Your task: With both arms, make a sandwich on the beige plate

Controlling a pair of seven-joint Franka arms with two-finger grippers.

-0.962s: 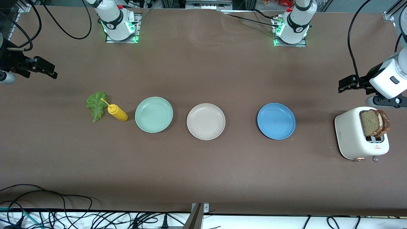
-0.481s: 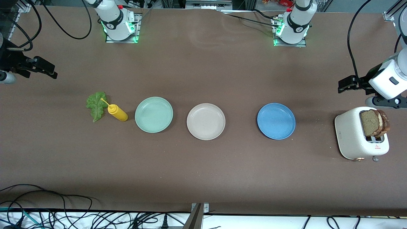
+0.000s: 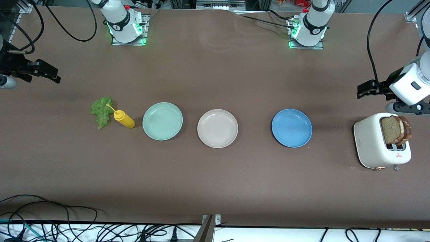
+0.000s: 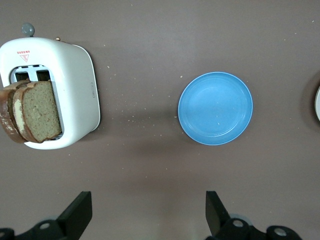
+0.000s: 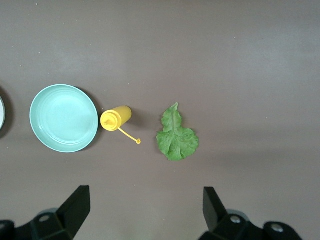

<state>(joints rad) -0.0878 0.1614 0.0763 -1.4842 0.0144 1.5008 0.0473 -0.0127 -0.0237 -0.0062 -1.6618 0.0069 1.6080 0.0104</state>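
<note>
Brown table: your left gripper, jaws spread like the right gripper, hangs beside the toaster's 2 bread slices.

Your front camera looks down from high across the brown table — each wrist camera faces straight down, over opposite ends.

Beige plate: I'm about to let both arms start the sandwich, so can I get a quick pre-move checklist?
1. Beige plate bare, between the green and blue plates: ok.
2. Bread upright in the toaster: ok.
3. Lettuce flat on the table, beside the bottle: ok.
4. Left end effector open, over the table by the toaster: ok.
5. Right end effector open, holding nothing: ok.
</note>
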